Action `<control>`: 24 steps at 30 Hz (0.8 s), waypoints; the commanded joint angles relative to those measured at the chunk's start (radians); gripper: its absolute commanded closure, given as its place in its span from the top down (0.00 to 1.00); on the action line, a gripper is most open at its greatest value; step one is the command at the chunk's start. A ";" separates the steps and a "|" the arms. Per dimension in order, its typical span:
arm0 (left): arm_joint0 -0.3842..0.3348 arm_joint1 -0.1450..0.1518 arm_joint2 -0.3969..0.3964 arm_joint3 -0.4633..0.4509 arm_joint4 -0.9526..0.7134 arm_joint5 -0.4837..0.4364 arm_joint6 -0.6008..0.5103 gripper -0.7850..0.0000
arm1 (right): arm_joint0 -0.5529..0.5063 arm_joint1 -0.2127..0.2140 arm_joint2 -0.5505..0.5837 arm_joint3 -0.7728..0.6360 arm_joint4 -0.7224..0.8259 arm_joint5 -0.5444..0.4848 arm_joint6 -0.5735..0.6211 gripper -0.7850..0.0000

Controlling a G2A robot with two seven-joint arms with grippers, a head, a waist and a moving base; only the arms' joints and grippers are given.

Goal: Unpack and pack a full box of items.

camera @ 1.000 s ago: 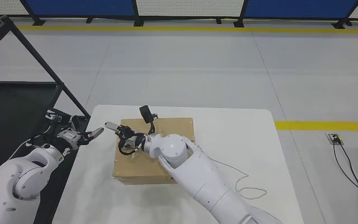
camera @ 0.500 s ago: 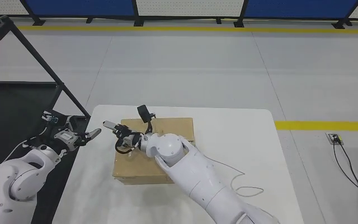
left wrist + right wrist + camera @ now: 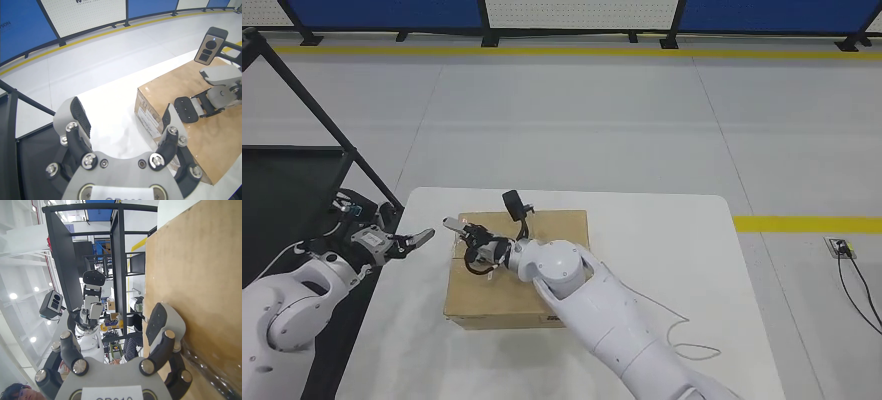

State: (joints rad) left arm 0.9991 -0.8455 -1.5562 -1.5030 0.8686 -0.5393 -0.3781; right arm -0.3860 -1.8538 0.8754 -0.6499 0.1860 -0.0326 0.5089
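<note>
The right gripper (image 3: 455, 226) has pulled back to the box edge, and the left gripper (image 3: 419, 238) has come closer. Both are spread wide, holding nothing. The left hangs over the white table (image 3: 662, 250). On it sits 1 shut brown box (image 3: 480, 292). Grey floor (image 3: 642, 120) lies around.

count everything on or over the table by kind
cardboard box: 1
claw: 2 (left claw, right claw, both open and empty)
total: 3
</note>
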 commanded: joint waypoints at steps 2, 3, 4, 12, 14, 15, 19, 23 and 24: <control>-0.012 -0.001 0.010 0.005 0.003 -0.002 0.001 1.00 | -0.035 0.017 0.022 -0.067 -0.030 0.026 -0.006 1.00; -0.015 -0.001 0.013 0.007 0.003 -0.004 0.001 1.00 | -0.049 0.024 0.031 -0.092 -0.042 0.037 -0.008 1.00; -0.018 -0.002 0.015 0.010 0.002 -0.005 0.000 1.00 | -0.063 0.030 0.040 -0.118 -0.054 0.050 -0.009 1.00; -0.034 -0.002 0.022 0.024 0.003 -0.013 0.000 1.00 | -0.190 0.080 0.117 -0.332 -0.142 0.153 -0.016 1.00; -0.038 -0.002 0.025 0.026 0.004 -0.015 0.000 1.00 | -0.220 0.089 0.134 -0.379 -0.156 0.169 -0.008 1.00; -0.040 -0.002 0.026 0.027 0.004 -0.015 -0.001 1.00 | -0.234 0.094 0.143 -0.402 -0.158 0.174 -0.004 1.00; -0.049 -0.003 0.033 0.032 0.006 -0.017 -0.003 1.00 | -0.286 0.109 0.173 -0.479 -0.179 0.189 0.005 1.00; -0.058 -0.004 0.041 0.037 0.008 -0.020 -0.006 1.00 | -0.323 0.121 0.194 -0.533 -0.198 0.212 0.002 1.00; -0.061 -0.004 0.043 0.038 0.007 -0.022 -0.006 1.00 | -0.330 0.123 0.198 -0.543 -0.200 0.215 0.002 1.00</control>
State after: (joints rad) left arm 0.9402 -0.8493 -1.5148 -1.4658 0.8769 -0.5599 -0.3842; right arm -0.7110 -1.7327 1.0702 -1.1854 -0.0128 0.1796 0.5111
